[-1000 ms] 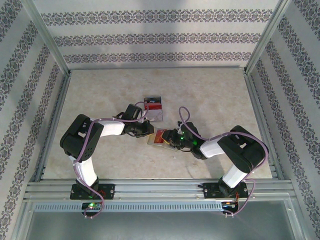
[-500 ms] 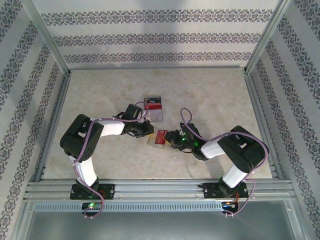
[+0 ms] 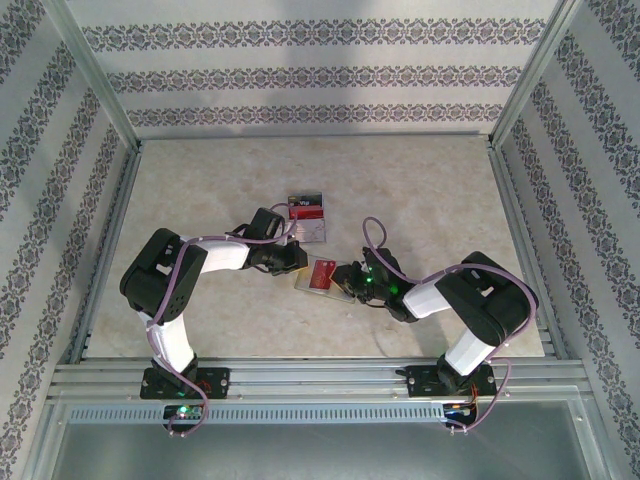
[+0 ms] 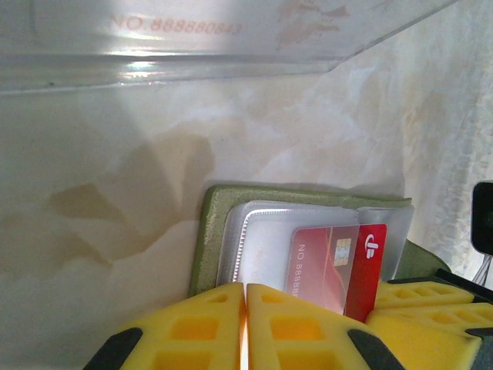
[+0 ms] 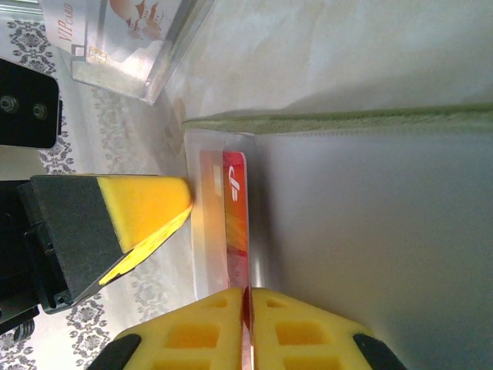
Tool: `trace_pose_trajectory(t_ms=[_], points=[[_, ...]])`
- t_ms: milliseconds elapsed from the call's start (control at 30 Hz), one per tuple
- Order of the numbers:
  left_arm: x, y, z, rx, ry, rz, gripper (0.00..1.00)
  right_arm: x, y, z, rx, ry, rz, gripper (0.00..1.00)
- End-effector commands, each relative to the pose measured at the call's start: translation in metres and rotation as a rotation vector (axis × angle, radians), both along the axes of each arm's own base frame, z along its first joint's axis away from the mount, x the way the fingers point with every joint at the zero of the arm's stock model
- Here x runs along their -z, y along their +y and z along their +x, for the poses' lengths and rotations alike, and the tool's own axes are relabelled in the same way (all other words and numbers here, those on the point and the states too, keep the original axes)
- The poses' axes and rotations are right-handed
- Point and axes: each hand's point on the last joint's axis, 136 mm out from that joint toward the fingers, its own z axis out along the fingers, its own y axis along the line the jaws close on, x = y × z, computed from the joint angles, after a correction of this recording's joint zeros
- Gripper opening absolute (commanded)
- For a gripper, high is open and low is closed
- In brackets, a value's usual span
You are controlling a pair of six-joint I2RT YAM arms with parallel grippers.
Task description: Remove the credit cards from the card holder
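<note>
We see the overhead view bright, even and sharp. In the left wrist view glare streaks the clear plastic (image 4: 154, 65) along the top, the credit card (image 4: 339, 262) reads crisp, and the bottom edge blurs.

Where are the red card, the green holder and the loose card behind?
red card (image 4: 370, 266): left wrist view, bare red end.
card holder (image 4: 205, 231): left wrist view, green left edge.
loose card (image 3: 306, 209): top view, its middle.

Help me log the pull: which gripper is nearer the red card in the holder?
Right. The right gripper is shut on the red card; the left gripper sits at the edge of the card holder, beside that card.
</note>
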Motion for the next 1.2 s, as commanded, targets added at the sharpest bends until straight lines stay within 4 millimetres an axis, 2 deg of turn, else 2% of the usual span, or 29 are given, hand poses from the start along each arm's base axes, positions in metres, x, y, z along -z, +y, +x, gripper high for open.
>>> trace_pose_trajectory(t_ms=[0, 300, 333, 800, 933, 1167], points=[[0.022, 0.014, -0.010, -0.006, 0.060, 0.085, 0.11, -0.004, -0.007, 0.004, 0.029, -0.026, -0.005, 0.09], [0.022, 0.014, -0.011, -0.005, 0.060, 0.085, 0.11, -0.011, -0.007, 0.006, 0.036, -0.042, 0.003, 0.01], [0.022, 0.014, -0.010, -0.005, 0.059, 0.082, 0.11, -0.003, -0.013, -0.001, 0.038, -0.021, -0.011, 0.00], [0.019, 0.012, -0.009, -0.007, 0.054, 0.072, 0.12, -0.004, -0.025, -0.009, 0.056, -0.021, -0.013, 0.00], [0.008, 0.002, -0.007, 0.000, 0.042, 0.002, 0.15, -0.011, -0.027, -0.011, 0.060, -0.025, 0.010, 0.00], [-0.036, -0.005, 0.007, 0.006, -0.038, -0.075, 0.32, -0.018, -0.039, -0.018, 0.063, -0.029, -0.015, 0.00]])
